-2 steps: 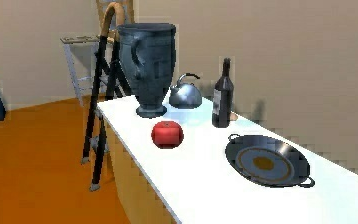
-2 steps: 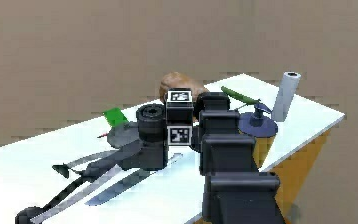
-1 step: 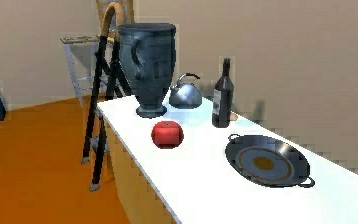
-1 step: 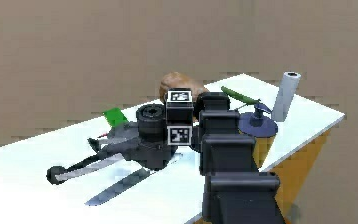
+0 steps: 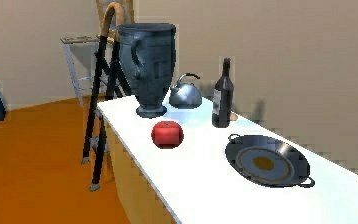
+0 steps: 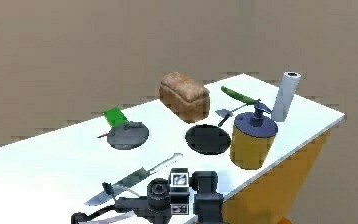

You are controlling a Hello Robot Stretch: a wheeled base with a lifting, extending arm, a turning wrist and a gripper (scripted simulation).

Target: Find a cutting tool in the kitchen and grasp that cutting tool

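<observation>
On the white counter (image 6: 47, 160) a grey utensil (image 6: 139, 177) lies near the gripper (image 6: 93, 214), its hold unclear

A slim grey cutting tool (image 6: 142, 176), knife-like in outline, lies flat on the white tabletop (image 6: 52, 162), low in the arm side view and a little left of the middle. It runs slantwise, with its wider, pointed blade end toward 8 o'clock and its thin pale handle toward 2 o'clock.
</observation>
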